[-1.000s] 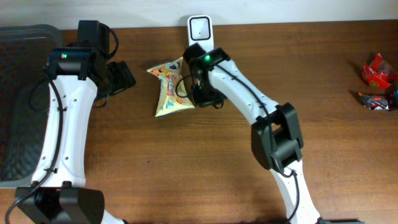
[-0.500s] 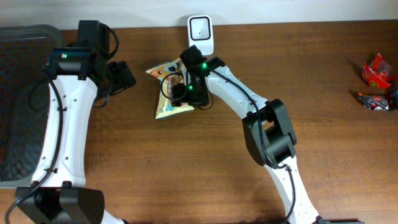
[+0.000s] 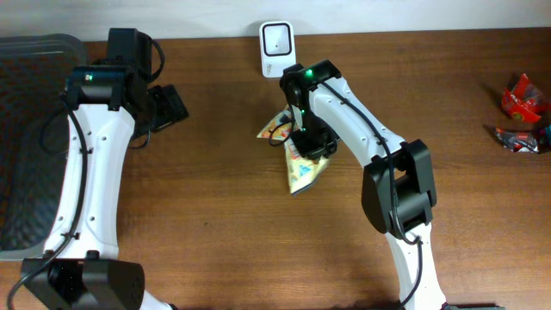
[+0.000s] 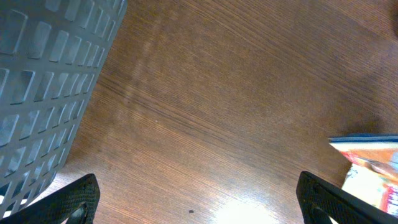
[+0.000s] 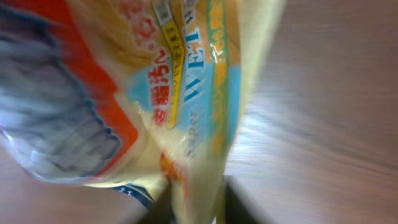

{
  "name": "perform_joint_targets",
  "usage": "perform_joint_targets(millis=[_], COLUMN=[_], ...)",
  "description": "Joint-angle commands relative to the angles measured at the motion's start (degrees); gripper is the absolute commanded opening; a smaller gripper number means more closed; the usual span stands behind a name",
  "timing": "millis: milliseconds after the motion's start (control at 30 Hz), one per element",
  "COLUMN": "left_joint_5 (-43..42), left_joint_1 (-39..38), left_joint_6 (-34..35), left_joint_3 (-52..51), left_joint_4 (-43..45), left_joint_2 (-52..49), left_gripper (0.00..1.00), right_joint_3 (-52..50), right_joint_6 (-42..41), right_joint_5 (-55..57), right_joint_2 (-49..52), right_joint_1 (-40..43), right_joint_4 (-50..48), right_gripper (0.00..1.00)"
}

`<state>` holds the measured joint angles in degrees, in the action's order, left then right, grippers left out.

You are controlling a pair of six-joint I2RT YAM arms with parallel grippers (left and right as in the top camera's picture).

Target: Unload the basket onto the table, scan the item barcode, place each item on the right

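- The right jaws are clamped on the wet wipes packet [image 3: 300,170]. In the right wrist view its yellow, orange and blue wrapper fills the left and middle of the picture, blurred, and pinches in at the bottom edge where the jaws meet it.
- From overhead, we see the packet hanging under the right arm [image 3: 344,108], its lower corner pointing toward the front of the bench [image 3: 215,250]. We cannot tell whether that corner touches the wood.
- The white scanner [image 3: 276,47] stands at the back edge of the bench. The packet is near it, just in front, and apart from it.
- The left jaws stand wide apart over bare wood, holding nothing. Their two dark tips show in the bottom corners of the left wrist view.
- The grey basket [image 3: 26,129] sits at the left end of the bench, just beside the left arm [image 3: 90,164].
- Red wrappers [image 3: 523,99] lie at the far right, well apart from both arms.
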<state>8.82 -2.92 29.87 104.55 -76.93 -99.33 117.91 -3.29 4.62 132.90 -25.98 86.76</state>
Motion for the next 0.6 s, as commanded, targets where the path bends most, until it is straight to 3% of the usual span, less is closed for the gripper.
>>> perform_joint_targets(millis=[0, 67, 167, 367, 533, 567], left_joint_5=[0.0, 0.0, 0.0, 0.0, -0.1, -0.7], left_joint_1=[0.1, 0.1, 0.1, 0.1, 0.1, 0.1], left_joint_6=[0.5, 0.5, 0.5, 0.5, 0.5, 0.5], left_joint_3=[0.1, 0.1, 0.1, 0.1, 0.1, 0.1], left_joint_4=[0.0, 0.0, 0.0, 0.0, 0.7, 1.8], left_joint_2=[-0.1, -0.1, -0.1, -0.1, -0.1, -0.1], left_gripper=[0.99, 0.99, 0.99, 0.99, 0.99, 0.99], right_joint_3=[0.7, 3.7, 11.4, 15.6, 0.9, -3.5], right_joint_6=[-6.5, -15.3, -18.9, -25.0, -28.0, -30.3], right_joint_5=[22.1, 21.2, 15.2, 9.4, 10.1, 11.3], right_joint_2=[-1.9, -1.9, -3.9, -20.3, -35.1, -38.0], right_joint_1=[0.8, 2.2, 3.1, 3.1, 2.8, 2.8], right_joint_4=[0.7, 3.5, 6.3, 10.6, 10.4, 9.4], right_gripper=[0.72, 0.71, 0.68, 0.81, 0.85, 0.91])
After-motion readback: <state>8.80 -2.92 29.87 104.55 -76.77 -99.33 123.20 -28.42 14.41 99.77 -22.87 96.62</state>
